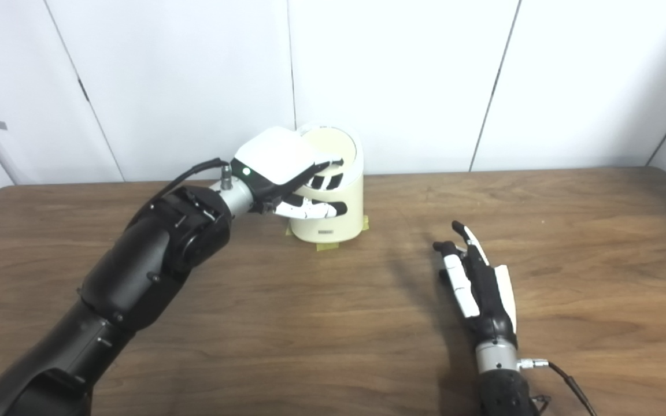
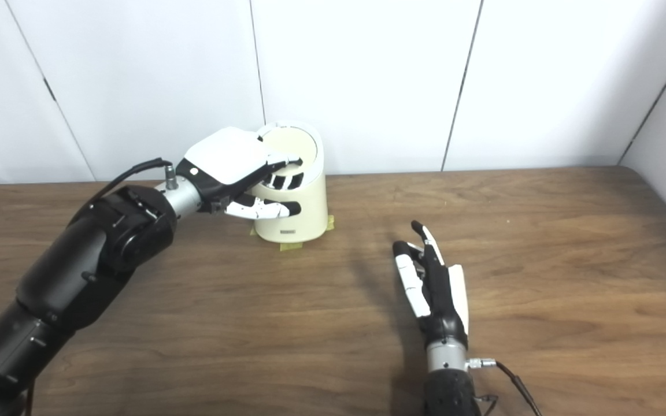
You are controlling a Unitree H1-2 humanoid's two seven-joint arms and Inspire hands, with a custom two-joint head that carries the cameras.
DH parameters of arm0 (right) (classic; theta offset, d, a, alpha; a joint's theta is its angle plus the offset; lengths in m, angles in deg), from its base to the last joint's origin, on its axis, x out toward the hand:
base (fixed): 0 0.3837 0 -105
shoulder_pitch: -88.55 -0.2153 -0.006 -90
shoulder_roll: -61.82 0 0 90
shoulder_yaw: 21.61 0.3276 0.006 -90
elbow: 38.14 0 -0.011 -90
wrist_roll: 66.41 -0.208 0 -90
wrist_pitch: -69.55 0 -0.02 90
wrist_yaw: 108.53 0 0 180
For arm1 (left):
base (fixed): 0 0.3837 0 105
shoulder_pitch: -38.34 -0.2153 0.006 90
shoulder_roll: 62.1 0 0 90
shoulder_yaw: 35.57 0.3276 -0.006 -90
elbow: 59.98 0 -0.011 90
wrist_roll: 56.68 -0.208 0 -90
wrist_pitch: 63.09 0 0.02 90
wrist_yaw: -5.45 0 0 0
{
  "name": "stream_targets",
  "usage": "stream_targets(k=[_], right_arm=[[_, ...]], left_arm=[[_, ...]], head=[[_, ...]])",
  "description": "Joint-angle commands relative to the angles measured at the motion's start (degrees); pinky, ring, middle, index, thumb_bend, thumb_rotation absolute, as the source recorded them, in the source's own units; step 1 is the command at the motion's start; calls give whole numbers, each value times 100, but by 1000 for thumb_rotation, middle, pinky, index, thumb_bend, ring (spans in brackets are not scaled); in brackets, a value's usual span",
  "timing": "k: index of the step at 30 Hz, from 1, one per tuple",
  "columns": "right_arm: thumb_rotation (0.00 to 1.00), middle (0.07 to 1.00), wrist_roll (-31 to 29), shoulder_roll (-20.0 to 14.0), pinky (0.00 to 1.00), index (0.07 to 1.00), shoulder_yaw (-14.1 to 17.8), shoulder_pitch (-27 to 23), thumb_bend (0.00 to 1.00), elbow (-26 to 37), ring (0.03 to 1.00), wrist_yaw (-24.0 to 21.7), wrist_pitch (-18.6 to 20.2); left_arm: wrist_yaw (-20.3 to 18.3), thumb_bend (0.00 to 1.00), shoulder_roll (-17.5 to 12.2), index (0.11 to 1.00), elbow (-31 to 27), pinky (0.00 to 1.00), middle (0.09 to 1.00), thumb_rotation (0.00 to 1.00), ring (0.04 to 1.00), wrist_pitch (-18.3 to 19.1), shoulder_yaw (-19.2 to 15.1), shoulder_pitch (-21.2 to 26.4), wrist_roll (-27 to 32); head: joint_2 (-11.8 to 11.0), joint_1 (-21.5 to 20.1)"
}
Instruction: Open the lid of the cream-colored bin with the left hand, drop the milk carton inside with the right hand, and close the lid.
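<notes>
White panelled wall (image 1: 402,75), wooden table (image 1: 570,242).

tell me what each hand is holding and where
Left hand has its fingers over the bin rim at the lid; a firm grip cannot be told. Right hand holds nothing.

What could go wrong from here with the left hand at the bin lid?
1. No milk carton shows in either view, and the right hand is held open and empty above the table. I cannot tell whether the carton is already inside.
2. The left hand curls over the front rim of the cream bin; pulling hard could tip it or peel the yellow tape at its base.
3. Fingers draped over the rim might get pinched by the lid.
</notes>
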Motion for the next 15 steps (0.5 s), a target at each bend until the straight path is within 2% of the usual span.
stream_targets(k=[1, 15], right_arm=[[996, 749, 77, 30, 911, 906, 28, -160, 389, 176, 815, 72, -12], [1000, 745, 76, 53, 925, 912, 34, -213, 396, 181, 814, 80, 26]], left_arm=[[-553, 649, -76, 910, 33, 913, 822, 1000, 827, 23, 145, -2, -51], [-872, 696, -148, 896, -53, 890, 812, 1000, 805, 12, 125, -5, 79]], head=[[5, -6], [22, -13]])
